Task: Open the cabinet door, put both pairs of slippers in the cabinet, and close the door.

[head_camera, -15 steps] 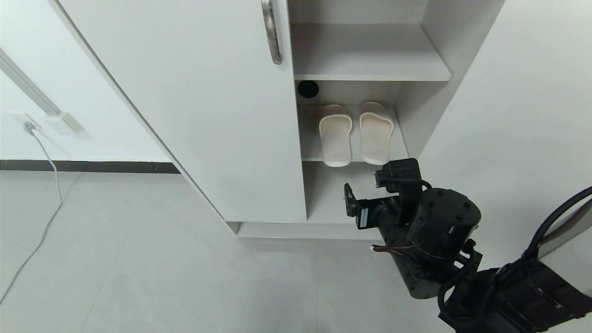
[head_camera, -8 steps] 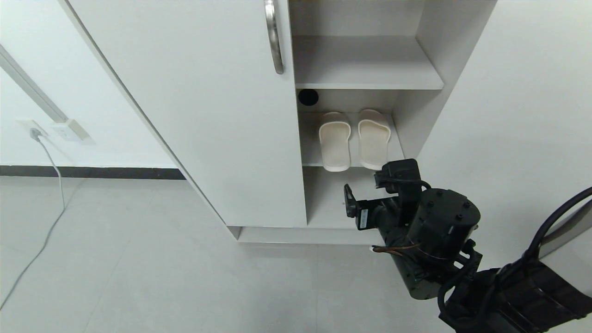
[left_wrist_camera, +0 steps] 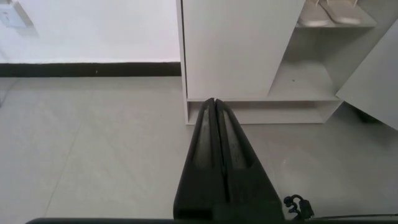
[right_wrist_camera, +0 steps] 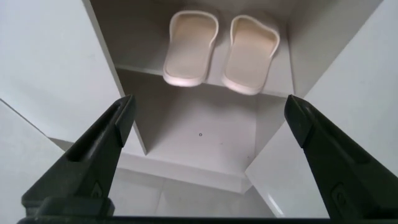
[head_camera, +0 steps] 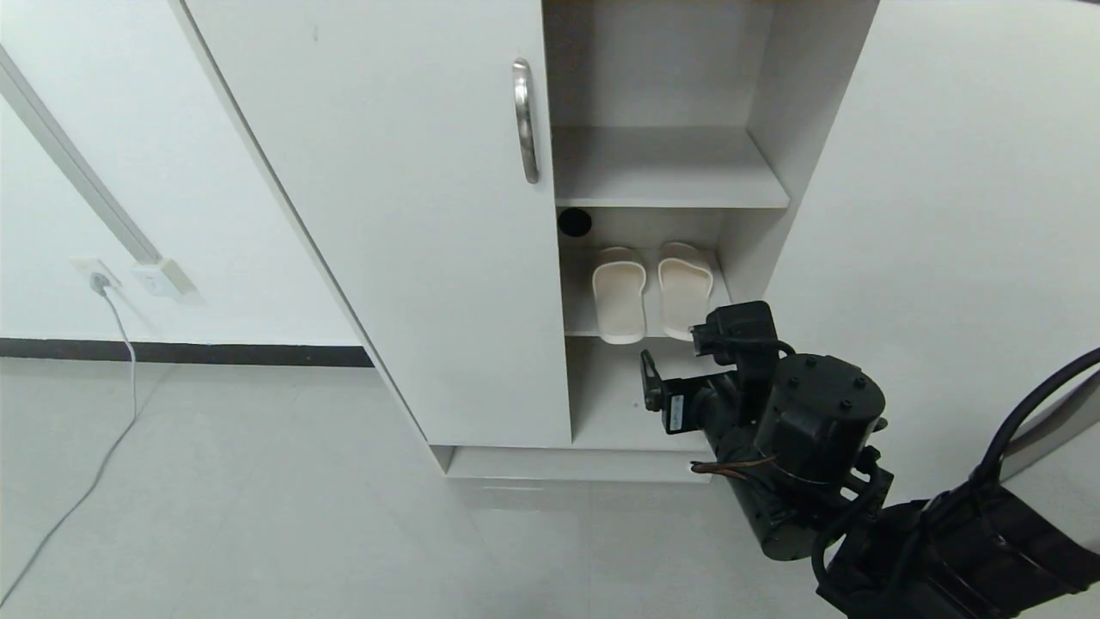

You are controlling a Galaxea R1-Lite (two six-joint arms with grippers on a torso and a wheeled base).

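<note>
The white cabinet (head_camera: 412, 215) has its left door shut, with a metal handle (head_camera: 525, 120). Its right door (head_camera: 945, 215) is swung open. A pair of cream slippers (head_camera: 650, 291) lies side by side on the middle shelf, also seen as slippers (right_wrist_camera: 219, 48) and slippers (left_wrist_camera: 336, 12). My right gripper (head_camera: 687, 370) hangs open and empty in front of the bottom compartment, below the slippers; its fingers (right_wrist_camera: 93, 162) stand wide apart. My left gripper (left_wrist_camera: 214, 106) is shut on nothing, low over the floor, pointing at the cabinet base.
The upper shelf (head_camera: 662, 172) and the bottom compartment (head_camera: 614, 404) are bare. A round black hole (head_camera: 574, 222) sits in the cabinet's back wall. A wall socket (head_camera: 99, 279) with a grey cable (head_camera: 103, 456) is at the left, above open grey floor (head_camera: 301, 533).
The whole head picture has shifted: the cabinet now sits lower and smaller, so the camera moved. The slippers keep their place on the shelf. The right gripper stays open.
</note>
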